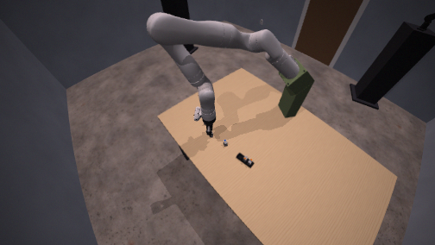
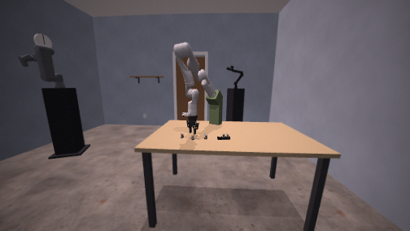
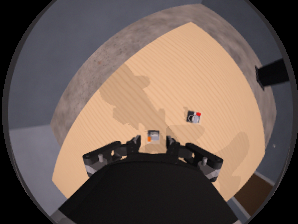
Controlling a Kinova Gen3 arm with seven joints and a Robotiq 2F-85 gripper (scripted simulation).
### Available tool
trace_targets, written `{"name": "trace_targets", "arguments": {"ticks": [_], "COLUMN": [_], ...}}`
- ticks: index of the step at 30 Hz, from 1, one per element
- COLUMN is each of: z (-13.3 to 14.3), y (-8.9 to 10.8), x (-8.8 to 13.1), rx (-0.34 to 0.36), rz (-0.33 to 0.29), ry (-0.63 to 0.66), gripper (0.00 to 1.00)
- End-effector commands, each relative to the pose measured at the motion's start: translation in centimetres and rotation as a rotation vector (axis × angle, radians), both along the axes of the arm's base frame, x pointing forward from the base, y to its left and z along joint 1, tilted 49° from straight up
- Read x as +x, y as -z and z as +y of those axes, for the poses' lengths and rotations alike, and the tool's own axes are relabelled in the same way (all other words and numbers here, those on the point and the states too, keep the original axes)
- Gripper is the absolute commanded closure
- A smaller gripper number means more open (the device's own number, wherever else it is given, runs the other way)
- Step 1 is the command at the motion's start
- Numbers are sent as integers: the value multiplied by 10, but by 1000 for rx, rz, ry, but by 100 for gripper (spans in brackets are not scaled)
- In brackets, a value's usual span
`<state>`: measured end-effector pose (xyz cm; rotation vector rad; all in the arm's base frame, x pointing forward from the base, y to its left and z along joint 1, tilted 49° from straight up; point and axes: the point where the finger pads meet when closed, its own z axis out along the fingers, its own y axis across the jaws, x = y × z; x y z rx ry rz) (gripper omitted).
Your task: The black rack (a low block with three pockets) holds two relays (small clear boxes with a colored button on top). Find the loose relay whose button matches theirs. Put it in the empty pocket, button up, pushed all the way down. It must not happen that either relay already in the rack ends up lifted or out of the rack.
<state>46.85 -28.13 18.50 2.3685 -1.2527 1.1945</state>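
The black rack (image 1: pixel 241 158) lies on the wooden table, right of my gripper; it also shows in the exterior view (image 2: pixel 223 137). The button colours on its relays are too small to tell. My gripper (image 1: pixel 210 133) points down near the table's left end, with its fingers half open. In the wrist view a loose relay with an orange button (image 3: pixel 154 137) sits between the fingertips, below them on the table. A second loose relay with a red button (image 3: pixel 193 116) lies further off. Loose relays (image 2: pixel 193 137) (image 2: pixel 181 137) (image 2: pixel 205 137) show under and beside the gripper.
The arm's green base (image 1: pixel 295 92) stands at the table's back edge. The left table edge is close to the gripper. Black pedestals (image 2: pixel 63 119) stand on the floor away from the table.
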Motion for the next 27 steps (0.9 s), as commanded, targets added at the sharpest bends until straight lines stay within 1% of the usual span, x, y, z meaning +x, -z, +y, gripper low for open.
{"name": "trace_targets", "arguments": {"ticks": [1, 27], "z": [2, 3], "y": [1, 2], "x": [1, 0], "rx": [1, 2], "rz": [-3, -2], "ry": [0, 1], "gripper": [47, 47]}}
